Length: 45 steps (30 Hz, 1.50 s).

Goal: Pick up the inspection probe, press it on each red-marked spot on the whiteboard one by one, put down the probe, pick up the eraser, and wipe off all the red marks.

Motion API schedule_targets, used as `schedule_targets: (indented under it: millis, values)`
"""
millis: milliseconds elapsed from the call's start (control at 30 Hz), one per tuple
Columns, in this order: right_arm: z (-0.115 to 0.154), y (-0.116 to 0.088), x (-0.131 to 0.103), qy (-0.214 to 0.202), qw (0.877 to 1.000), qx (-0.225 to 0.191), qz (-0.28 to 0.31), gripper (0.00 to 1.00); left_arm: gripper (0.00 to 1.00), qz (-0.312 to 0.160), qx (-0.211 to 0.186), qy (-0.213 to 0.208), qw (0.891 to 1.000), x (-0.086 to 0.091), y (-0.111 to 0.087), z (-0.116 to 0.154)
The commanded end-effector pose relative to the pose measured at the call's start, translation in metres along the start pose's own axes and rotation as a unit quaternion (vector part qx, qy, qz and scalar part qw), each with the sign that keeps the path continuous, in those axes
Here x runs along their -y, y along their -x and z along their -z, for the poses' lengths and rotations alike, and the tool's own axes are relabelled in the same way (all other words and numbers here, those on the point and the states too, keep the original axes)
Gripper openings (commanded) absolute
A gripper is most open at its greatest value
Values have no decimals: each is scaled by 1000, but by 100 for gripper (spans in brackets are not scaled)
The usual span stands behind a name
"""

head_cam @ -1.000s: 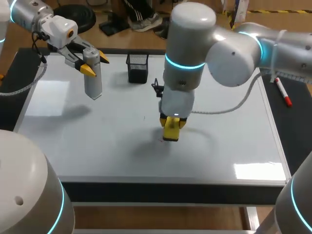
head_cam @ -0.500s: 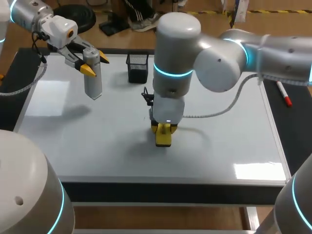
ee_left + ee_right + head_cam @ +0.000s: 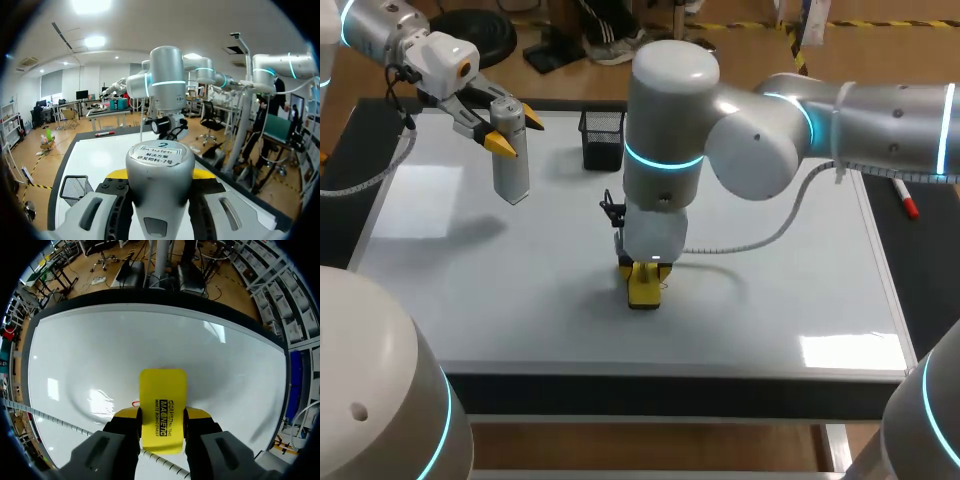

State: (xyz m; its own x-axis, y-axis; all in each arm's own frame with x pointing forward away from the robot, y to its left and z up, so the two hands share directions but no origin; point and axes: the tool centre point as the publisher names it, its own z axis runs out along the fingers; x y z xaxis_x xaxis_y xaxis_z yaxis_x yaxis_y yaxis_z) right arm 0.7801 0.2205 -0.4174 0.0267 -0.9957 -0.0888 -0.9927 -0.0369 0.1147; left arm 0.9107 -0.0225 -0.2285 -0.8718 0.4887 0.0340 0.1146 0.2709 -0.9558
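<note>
The grey cylindrical probe (image 3: 510, 170) hangs upright above the whiteboard's (image 3: 770, 300) far left corner, with my left gripper (image 3: 516, 132) shut on its upper part. In the left wrist view the probe's labelled top (image 3: 159, 155) fills the space between the fingers of the left gripper (image 3: 160, 176). At the board's middle, my right gripper (image 3: 642, 272) points down, shut on the yellow eraser (image 3: 643, 288), which rests on the board. The right wrist view shows the eraser (image 3: 162, 400) clamped in the right gripper (image 3: 162, 415), and a short red mark (image 3: 135, 403) beside it.
A black mesh pen holder (image 3: 602, 140) stands at the board's far edge, left of centre. A red marker (image 3: 900, 192) lies on the dark table beyond the board's right edge. My right arm's big elbow (image 3: 665, 110) hangs over the board's middle.
My right arm has slid the eraser leftward and a little toward the board's near edge. The left arm and the probe have not moved.
</note>
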Motion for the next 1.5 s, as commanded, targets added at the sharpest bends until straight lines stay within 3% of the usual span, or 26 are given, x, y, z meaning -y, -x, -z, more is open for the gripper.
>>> schedule_targets:
  millis: [33,433,1067,1500]
  values:
    - [-6,2,3,0,1000,-3,1,0,0,1,1,2,1000,2,-1,0]
    - [-12,-14,5,-2,1000,-13,-19,0,0,1,1,2,1000,2,-1,0]
    - [-7,-76,3,-5,996,-40,-77,0,0,1,1,2,1000,2,-1,0]
    - [23,-77,15,-1,997,-38,-67,0,0,1,1,2,1000,2,-1,0]
